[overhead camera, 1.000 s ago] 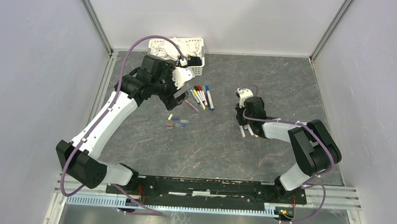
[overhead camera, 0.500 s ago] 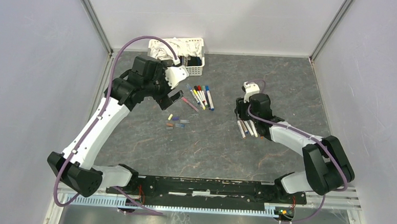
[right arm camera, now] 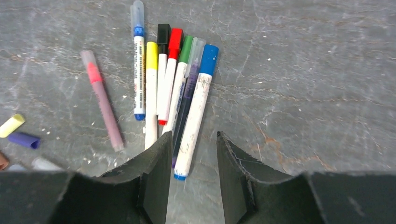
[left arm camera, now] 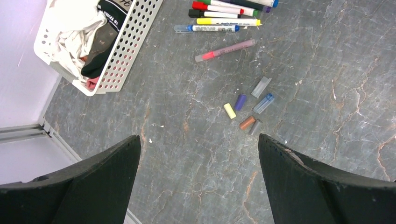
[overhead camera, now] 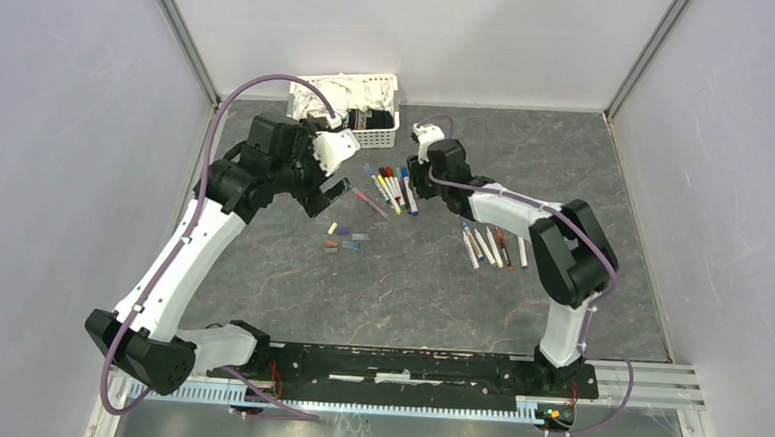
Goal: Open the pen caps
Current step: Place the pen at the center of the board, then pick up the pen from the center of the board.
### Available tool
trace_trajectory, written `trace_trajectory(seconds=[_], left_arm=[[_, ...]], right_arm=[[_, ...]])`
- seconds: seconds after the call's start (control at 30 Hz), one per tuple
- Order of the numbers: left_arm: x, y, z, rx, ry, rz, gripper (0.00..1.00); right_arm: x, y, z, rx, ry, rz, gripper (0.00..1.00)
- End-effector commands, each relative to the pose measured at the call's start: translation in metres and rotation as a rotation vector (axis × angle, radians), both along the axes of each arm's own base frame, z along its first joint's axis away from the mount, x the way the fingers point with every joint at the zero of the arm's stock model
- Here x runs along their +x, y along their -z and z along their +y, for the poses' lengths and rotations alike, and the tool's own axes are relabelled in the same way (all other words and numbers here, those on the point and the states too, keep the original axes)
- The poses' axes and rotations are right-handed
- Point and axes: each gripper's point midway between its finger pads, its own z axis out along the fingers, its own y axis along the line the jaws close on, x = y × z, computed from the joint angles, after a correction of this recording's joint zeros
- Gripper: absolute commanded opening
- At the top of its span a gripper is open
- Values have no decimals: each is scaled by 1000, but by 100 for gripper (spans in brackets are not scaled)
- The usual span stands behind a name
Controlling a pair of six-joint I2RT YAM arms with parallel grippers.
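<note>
**A:** Which step is this?

**B:** Fetching the next marker, I'd judge. The right end effector [right arm camera: 194, 135] hovers over the capped pens [right arm camera: 163, 79] at the far middle of the surface [overhead camera: 430, 291]. Its fingers are partly apart with nothing between them, lined up on the near end of the blue-capped pen [right arm camera: 198, 102].

**A:** And the other?

**B:** The left end effector [left arm camera: 199, 137] is spread fully wide and empty, above the loose caps [left arm camera: 247, 109], which lie left of that row and nearer. A second group of pens [overhead camera: 492, 246] lies to the right. They look uncapped, though they are too small to be sure.

**A:** What next?

**B:** Probably descend, close on that barrel and lift it, so the left can pull the cap.

**A:** The container?

**B:** The white perforated basket [left arm camera: 126, 51] at the far left holds crumpled white and dark cloths [left arm camera: 79, 37], with no pens that I can see.
</note>
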Motion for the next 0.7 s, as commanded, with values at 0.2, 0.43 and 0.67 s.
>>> trace_trajectory(seconds=[0.2,0.43,0.67], left_arm=[[-14,2,-5,-71,0,37,100],[-15,6,-6,-69,7,47,100],[-18,5,-13,-91,39,65,100]], right_arm=[[33,46,17,-89,-5,101,43],[34,72,5,-135,24,135,39],[20,86,-19,-144,44,167,26]])
